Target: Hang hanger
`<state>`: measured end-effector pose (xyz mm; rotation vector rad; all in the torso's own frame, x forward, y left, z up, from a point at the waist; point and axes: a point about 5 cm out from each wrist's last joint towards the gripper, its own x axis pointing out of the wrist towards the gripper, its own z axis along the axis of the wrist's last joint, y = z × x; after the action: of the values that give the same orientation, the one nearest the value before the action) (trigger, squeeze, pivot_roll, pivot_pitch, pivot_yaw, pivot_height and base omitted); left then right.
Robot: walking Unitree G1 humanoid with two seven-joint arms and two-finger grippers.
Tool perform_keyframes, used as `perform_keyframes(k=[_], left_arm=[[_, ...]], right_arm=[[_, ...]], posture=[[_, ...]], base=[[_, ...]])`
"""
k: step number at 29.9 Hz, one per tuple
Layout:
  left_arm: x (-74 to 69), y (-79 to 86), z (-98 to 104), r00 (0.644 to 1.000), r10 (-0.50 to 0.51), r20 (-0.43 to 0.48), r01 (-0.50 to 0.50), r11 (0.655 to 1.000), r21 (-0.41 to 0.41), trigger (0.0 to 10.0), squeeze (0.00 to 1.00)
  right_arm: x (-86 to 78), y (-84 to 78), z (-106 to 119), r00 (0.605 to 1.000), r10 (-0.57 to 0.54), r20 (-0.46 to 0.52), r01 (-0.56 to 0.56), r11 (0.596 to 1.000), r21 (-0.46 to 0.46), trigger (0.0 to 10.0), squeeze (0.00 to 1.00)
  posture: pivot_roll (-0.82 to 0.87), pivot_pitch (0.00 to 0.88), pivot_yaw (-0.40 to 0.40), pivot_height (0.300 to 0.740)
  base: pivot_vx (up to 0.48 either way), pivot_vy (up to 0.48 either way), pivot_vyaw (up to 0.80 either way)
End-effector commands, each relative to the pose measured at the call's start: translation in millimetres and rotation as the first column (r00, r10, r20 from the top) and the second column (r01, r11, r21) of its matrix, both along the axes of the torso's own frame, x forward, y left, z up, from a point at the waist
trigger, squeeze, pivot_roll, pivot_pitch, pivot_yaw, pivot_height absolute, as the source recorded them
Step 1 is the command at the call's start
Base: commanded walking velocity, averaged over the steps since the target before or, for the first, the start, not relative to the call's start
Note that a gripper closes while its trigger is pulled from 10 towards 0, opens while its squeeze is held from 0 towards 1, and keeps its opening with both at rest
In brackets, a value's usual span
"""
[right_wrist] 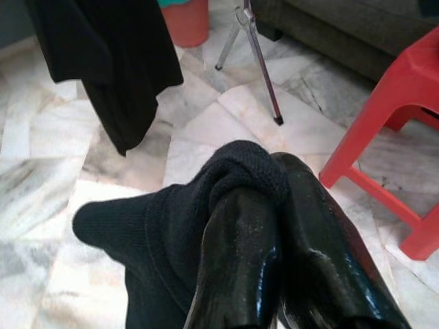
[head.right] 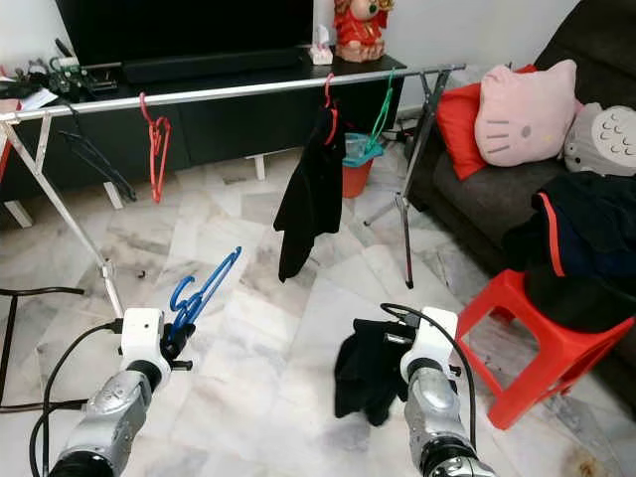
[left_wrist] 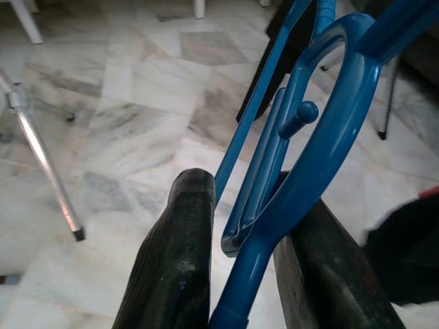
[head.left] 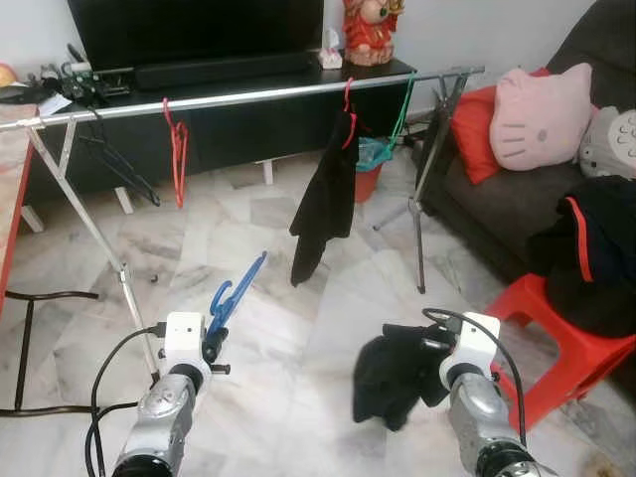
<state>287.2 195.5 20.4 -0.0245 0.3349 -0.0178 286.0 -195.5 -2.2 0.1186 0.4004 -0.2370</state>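
- Here, left eye view: the left gripper (head.left: 215, 343) holds a blue hanger (head.left: 235, 292) low over the marble floor, angled up toward the clothes rail (head.left: 248, 96). An orange hanger (head.left: 178, 149) and a black garment (head.left: 323, 199) on a red hanger already hang from the rail. The right gripper (head.left: 429, 360) carries a bunched black cloth (head.left: 390, 376).
- Right eye view: same layout. The red stool (head.right: 542, 333) stands just right of the right arm, dark clothing heaped on it; a sofa with a pink cushion (head.right: 525, 109) sits behind.
- Left wrist view: the fingers (left_wrist: 180, 267) are closed on the blue hanger near its hook end, the plastic pinched between both pads. It looks rigid, light and smooth, so it could pivot in the grip; holding near the neck leaves the hook free for the rail.
- Right wrist view: the fingers (right_wrist: 240, 267) are clamped together on a fold of the black cloth, which droops soft and limp below.
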Motion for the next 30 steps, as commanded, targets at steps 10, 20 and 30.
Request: perform_keyframes(k=[10, 20, 30], left_arm=[[9.7, -5.5, 9.2, 0.999, -0.002, 0.052, 0.002, 1.0, -0.008, 10.0, 0.0], [15.5, -5.0, 15.1, 0.997, 0.003, 0.072, -0.002, 1.0, -0.007, 10.0, 0.0], [18.8, -7.0, 17.4, 0.997, -0.007, 0.079, 0.008, 1.0, -0.005, 10.0, 0.0]], right_arm=[[7.7, 8.6, 7.9, 0.999, 0.035, 0.037, -0.034, 0.999, -0.038, 10.0, 0.0], [12.5, 8.3, 12.2, 0.999, 0.026, 0.044, -0.024, 0.999, -0.038, 10.0, 0.0], [14.0, 11.6, 12.7, 0.998, 0.048, 0.041, -0.046, 0.998, -0.041, 10.0, 0.0]], posture=[[0.05, 0.0, -0.043, 0.74], [0.04, 0.0, -0.036, 0.74], [0.05, 0.0, -0.033, 0.74]], base=[[0.48, 0.0, 0.0], [0.48, 0.0, 0.0], [0.48, 0.0, 0.0]])
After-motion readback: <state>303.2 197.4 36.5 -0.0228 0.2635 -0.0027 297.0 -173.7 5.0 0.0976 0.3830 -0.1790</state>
